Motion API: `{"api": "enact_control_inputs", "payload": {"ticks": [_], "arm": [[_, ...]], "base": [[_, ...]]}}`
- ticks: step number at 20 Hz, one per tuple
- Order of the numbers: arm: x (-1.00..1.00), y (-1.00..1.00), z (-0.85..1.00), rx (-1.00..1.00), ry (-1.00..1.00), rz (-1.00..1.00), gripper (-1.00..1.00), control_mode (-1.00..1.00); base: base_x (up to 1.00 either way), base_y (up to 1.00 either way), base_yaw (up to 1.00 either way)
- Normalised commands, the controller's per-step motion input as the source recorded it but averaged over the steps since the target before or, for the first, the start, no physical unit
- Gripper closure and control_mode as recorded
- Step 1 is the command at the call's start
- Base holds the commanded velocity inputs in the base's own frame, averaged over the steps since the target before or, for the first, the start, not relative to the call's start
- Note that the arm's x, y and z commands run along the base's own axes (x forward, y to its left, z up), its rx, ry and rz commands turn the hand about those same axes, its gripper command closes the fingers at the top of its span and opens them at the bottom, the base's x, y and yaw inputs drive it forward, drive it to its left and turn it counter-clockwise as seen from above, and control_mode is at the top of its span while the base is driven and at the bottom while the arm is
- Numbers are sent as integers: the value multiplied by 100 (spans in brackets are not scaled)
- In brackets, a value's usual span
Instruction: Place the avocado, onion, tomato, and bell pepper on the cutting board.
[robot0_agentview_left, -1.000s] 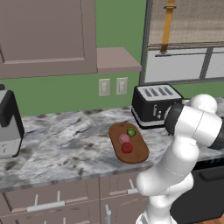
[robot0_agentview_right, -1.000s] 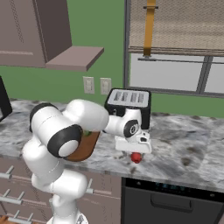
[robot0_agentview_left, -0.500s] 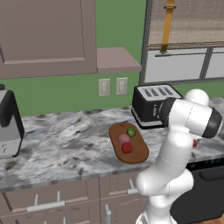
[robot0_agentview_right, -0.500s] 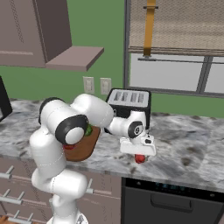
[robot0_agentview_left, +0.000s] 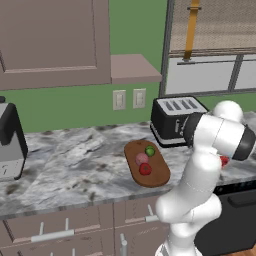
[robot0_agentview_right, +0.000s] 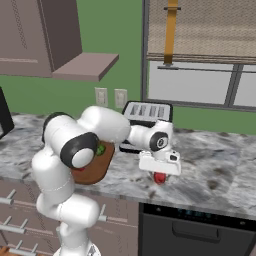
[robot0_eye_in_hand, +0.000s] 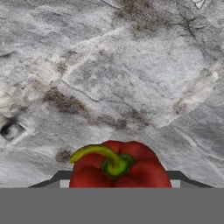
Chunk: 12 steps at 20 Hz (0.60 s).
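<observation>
Right now the bell pepper (robot0_eye_in_hand: 119, 168) sits at the very foot of the hand view, at six o'clock, stem up and pointing toward ten o'clock, directly between the claw's (robot0_agentview_right: 159, 173) fingers. The claw has closed on the pepper and holds it.

From the right base view the pepper hangs just under the claw, over the marbled grey table (robot0_agentview_right: 215, 175). The cutting board (robot0_agentview_left: 156, 172) lies well off to the arm's left, at about nine o'clock from the pepper, already carrying the avocado (robot0_agentview_left: 150, 150), onion (robot0_agentview_left: 141, 158) and tomato (robot0_agentview_left: 145, 169).

A toaster (robot0_agentview_left: 175, 117) stands behind, so the carry should probably pass in front of it.
</observation>
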Motion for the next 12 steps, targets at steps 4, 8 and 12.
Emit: {"api": "enact_control_inputs", "payload": {"ticks": [4,8,12], "arm": [[-41,58,72,10,0,4,100,-100],[-22,82,63,4,-6,4,100,-100],[-27,84,48,0,-16,1,100,-100]], "base": [[0,0,0],[0,0,0],[0,0,0]]}}
